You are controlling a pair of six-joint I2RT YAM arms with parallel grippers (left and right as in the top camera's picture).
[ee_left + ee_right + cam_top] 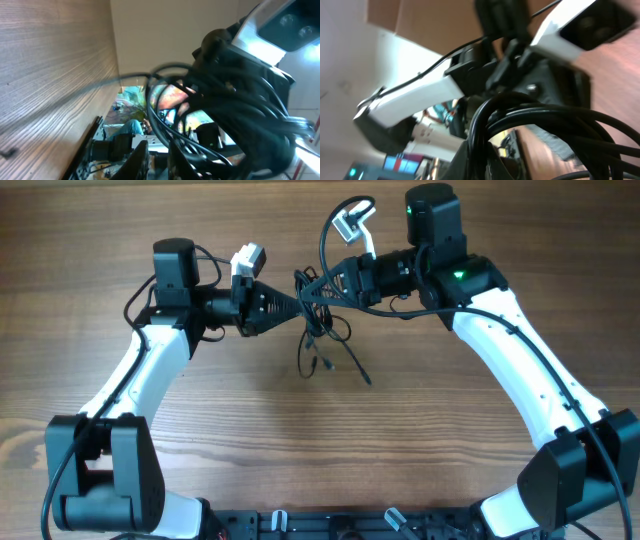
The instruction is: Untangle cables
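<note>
Overhead: cables (322,330) bunched between left gripper (296,303) and right gripper (318,288), right jaws pinched onto them, left jaws slightly open, loose ends trailing over the table (250,430). Wrist views gave close-up loops and the opposite arm.

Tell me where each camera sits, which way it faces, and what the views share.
Overhead: fixed above the table, looking straight down; shows left arm and right arm meeting at the cables.
Left wrist: on the left arm, looking along its dim jaws into the cables; the right arm's wrist camera behind them, table at left.
Right wrist: on the right arm, looking past the looped cables at the left arm; own jaws blurred at the bottom.
Shared: all three show the cables; each wrist view shows the opposite arm.
</note>
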